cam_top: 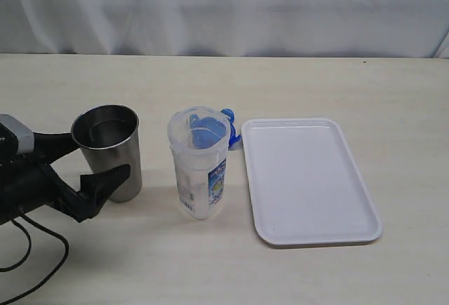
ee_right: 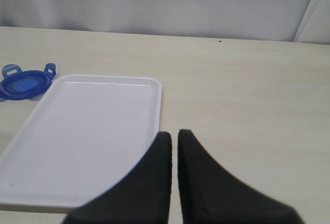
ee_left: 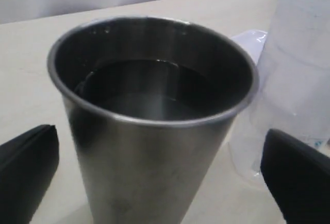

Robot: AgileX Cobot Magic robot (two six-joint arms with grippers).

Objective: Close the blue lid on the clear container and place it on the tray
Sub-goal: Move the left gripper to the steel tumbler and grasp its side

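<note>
lid [ee_right: 25, 83]: blue, centre seemingly lighter | container [cam_top: 199, 172]: clear, blue-white label [cam_top: 217, 181] | tray [cam_top: 309, 179]: white | cup [cam_top: 109, 151]: silver-grey

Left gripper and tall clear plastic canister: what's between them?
A tapered steel cup stands inside the open left gripper, clear canister just beyond; exterior view shows it.

From the clear container [cam_top: 198, 168] in the exterior view, the steel cup [cam_top: 111, 152] stands near at 9 o'clock, straddled by the wide-apart jaws of the left gripper [cam_top: 102, 156]. The tray [cam_top: 309, 179] lies just beside at 3 o'clock. The blue lid [cam_top: 229, 124] sits at 1 o'clock, by the tray's corner. Bare table [cam_top: 210, 80] leaves passage at 12 and 6 o'clock.
</note>
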